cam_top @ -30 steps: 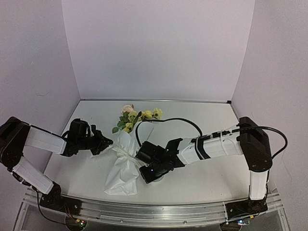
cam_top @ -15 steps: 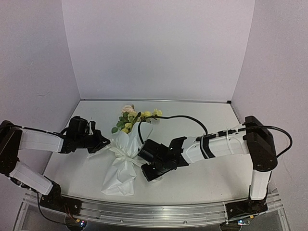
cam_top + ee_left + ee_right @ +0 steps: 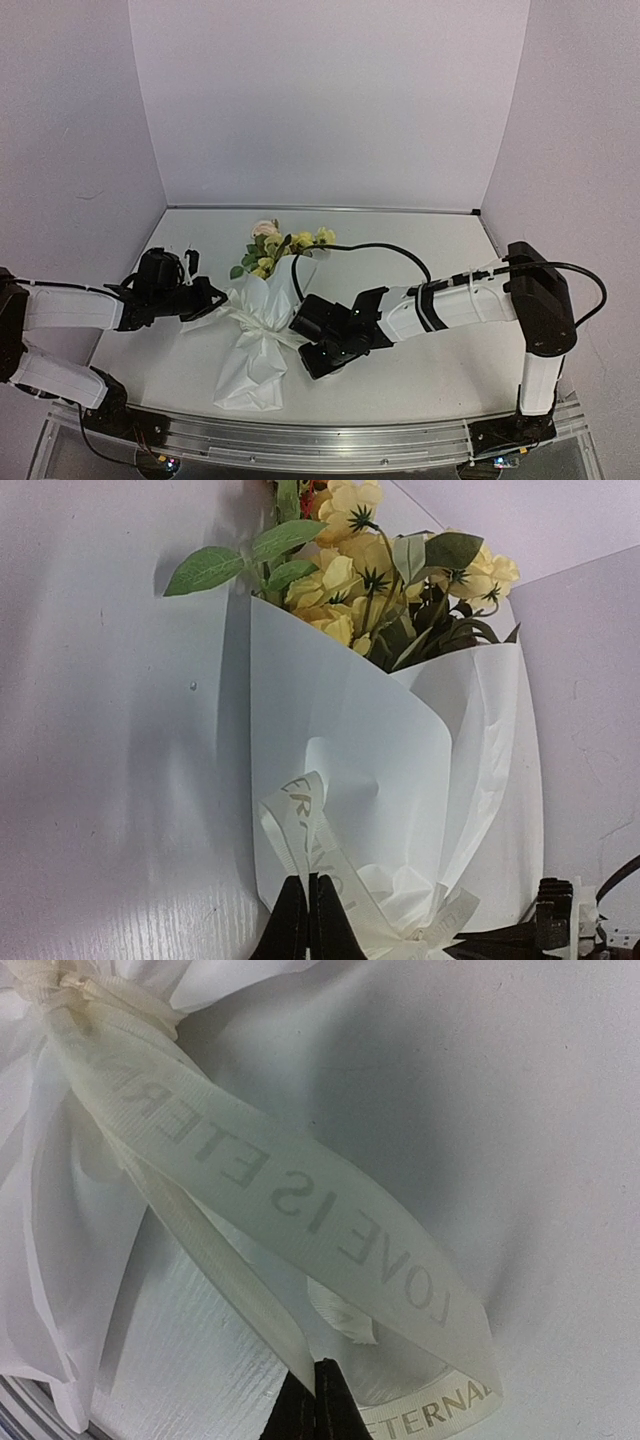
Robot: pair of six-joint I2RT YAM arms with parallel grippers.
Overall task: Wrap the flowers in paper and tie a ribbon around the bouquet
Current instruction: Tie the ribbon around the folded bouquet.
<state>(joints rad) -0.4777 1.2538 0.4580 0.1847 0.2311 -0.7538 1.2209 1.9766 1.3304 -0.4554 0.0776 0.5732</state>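
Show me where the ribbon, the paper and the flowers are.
ribbon [image 3: 300,1195]: right wrist view, on the printed band.
paper [image 3: 340,725]: left wrist view, on the cone's front fold.
flowers [image 3: 342,558]: left wrist view, on a yellow blossom.

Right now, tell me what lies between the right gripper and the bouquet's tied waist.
Only the ribbon: a lettered loop runs from the shut right gripper to where it cinches the paper. The right wrist view shows it.

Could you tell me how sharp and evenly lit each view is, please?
Top external: evenly lit but soft, the bouquet lacking detail. Left wrist: sharp on the paper, with a broad shadow on the table to its left. Right wrist: the ribbon lettering is crisp, its shadow beneath.
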